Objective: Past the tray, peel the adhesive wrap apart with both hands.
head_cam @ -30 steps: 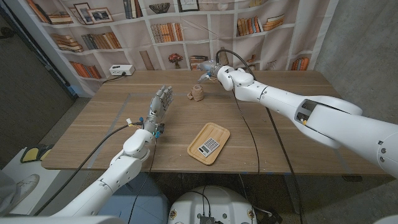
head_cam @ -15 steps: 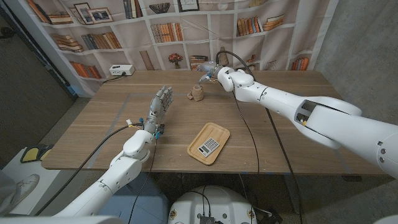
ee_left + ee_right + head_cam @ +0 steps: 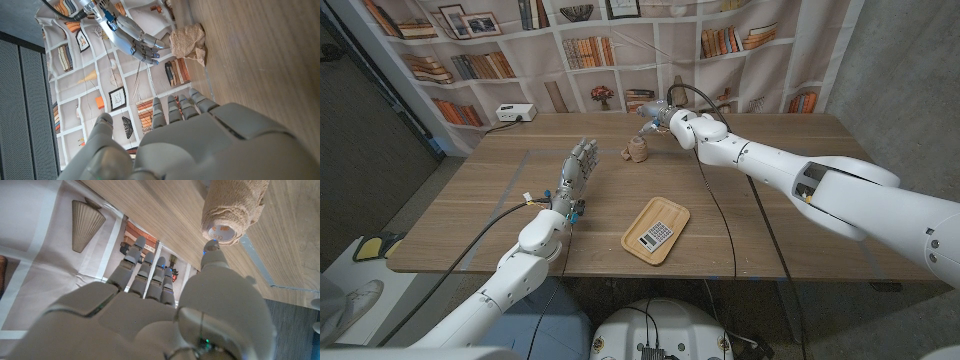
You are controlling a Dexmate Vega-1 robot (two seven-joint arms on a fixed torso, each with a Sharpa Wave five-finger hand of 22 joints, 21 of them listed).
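A tan roll of adhesive wrap (image 3: 637,151) stands on the table beyond the wooden tray (image 3: 672,214). The left wrist view shows the roll (image 3: 187,41) with a loose flap. My right hand (image 3: 655,117) hovers just behind and to the right of the roll with its fingers stretched out, holding nothing. In the right wrist view its thumb tip (image 3: 212,247) sits close under the roll's open end (image 3: 235,207); contact cannot be told. My left hand (image 3: 575,172) stands upright with its fingers apart, well to the left of the roll and empty.
The tray holds a small calculator-like item (image 3: 657,235). A white box (image 3: 515,112) sits at the table's far left corner. A black cable (image 3: 715,200) from the right arm drapes across the table beside the tray. A bookshelf backdrop stands behind the table.
My right hand has stayed essentially where it was. The left hand and the roll have stayed put.
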